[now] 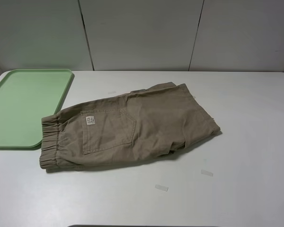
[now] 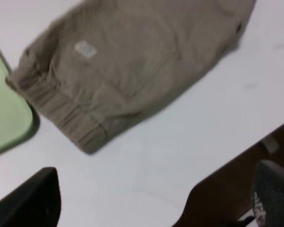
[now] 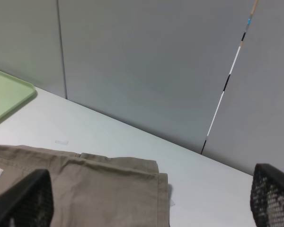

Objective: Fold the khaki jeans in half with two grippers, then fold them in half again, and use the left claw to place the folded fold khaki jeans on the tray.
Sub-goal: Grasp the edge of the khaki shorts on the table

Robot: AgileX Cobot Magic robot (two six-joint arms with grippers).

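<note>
Khaki jeans (image 1: 132, 127) lay flat on the table (image 1: 246, 165) in the high view, long axis slanting from the waistband beside the tray (image 1: 19, 101) to the hems at right; no arm showed. From the left wrist, the left claw (image 2: 156, 189) hung wide open and empty, the waistband end nearest it; from the right wrist, the right gripper (image 3: 151, 194) gaped empty over the hem end.
</note>
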